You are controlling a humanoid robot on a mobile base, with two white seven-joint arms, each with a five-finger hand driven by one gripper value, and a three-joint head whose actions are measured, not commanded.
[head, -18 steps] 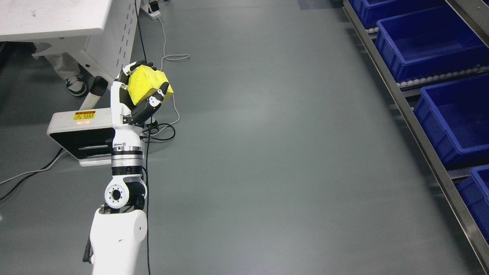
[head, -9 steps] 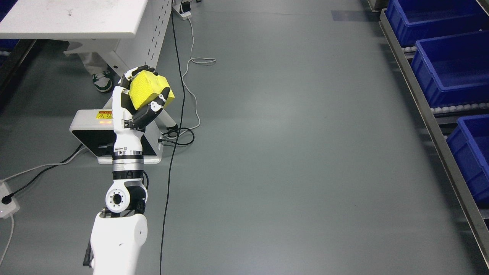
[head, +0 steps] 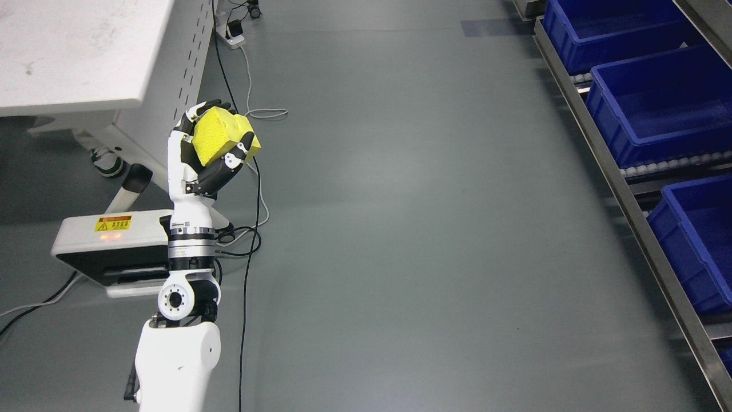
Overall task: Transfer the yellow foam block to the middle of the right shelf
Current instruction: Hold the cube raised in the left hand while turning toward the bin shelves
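Observation:
My left hand (head: 214, 143) is raised in front of me at the left of the head view, its black and white fingers curled around the yellow foam block (head: 220, 136). The block is held up in the air, tilted, above the grey floor. The left arm rises from the bottom left. At the far right edge runs the shelf (head: 623, 189) with blue bins (head: 657, 109) on roller rails, well apart from the hand. My right arm does not show.
A white table (head: 74, 57) stands at the top left with a person's shoe (head: 106, 162) under it. A white device with a warning label (head: 108, 240) and several cables (head: 251, 189) lie on the floor by my arm. Open grey floor (head: 429, 229) spans the middle.
The whole picture has shifted, so the camera has moved. The left hand keeps the same hold on the yellow block at nearly the same spot.

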